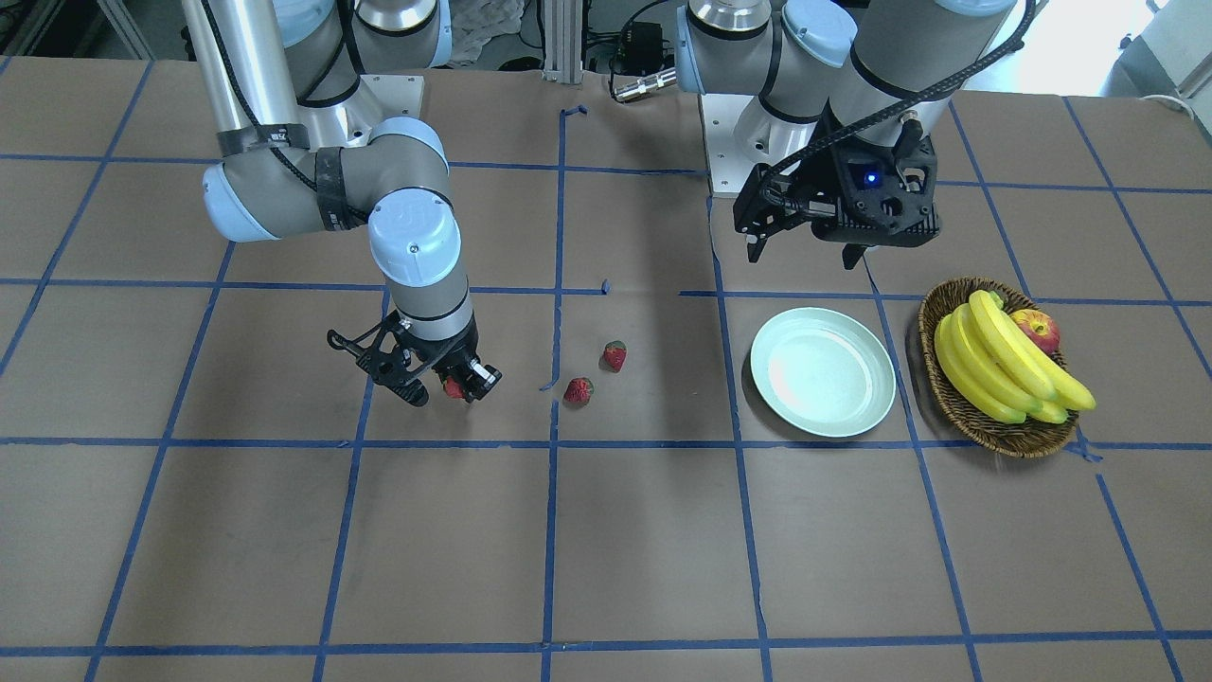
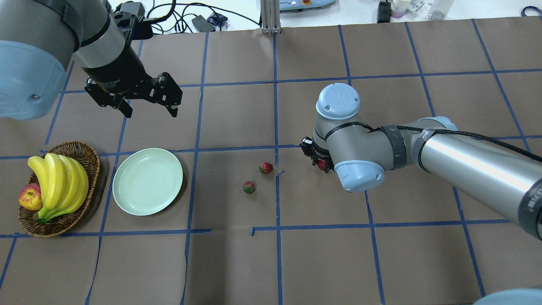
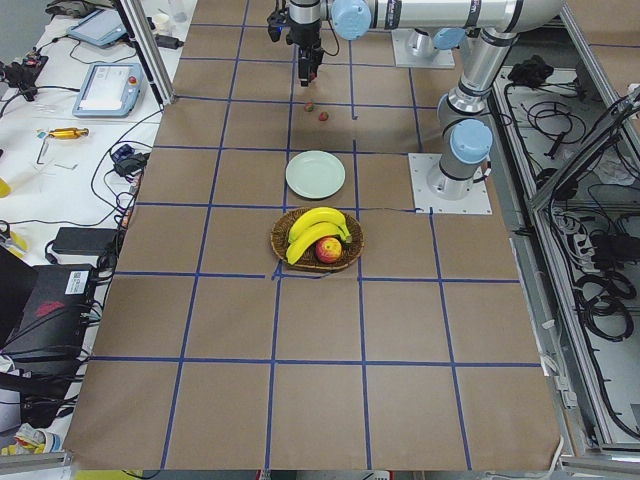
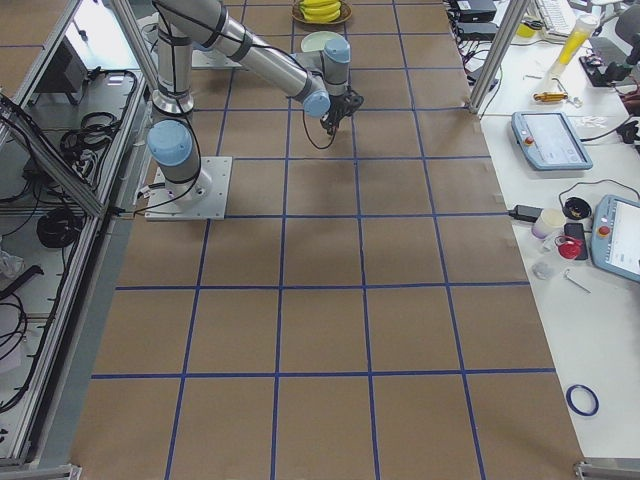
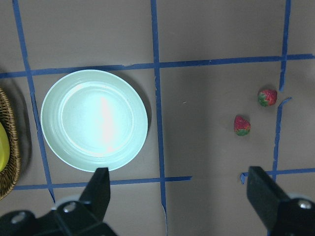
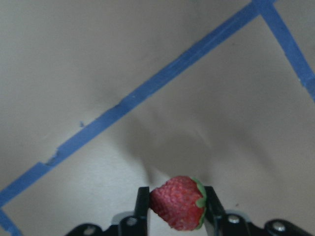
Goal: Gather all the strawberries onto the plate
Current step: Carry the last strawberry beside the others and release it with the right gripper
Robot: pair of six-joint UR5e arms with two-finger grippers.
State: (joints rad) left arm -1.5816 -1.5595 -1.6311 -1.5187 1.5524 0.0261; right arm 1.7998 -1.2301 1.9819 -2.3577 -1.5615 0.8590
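Observation:
My right gripper is shut on a strawberry, held a little above the table; the berry also shows in the front view and the overhead view. Two more strawberries lie on the table near the middle, also in the overhead view and the left wrist view. The pale green plate holds nothing. My left gripper hovers open and empty above and behind the plate.
A wicker basket with bananas and an apple stands beside the plate, on the side away from the strawberries. Blue tape lines grid the brown table.

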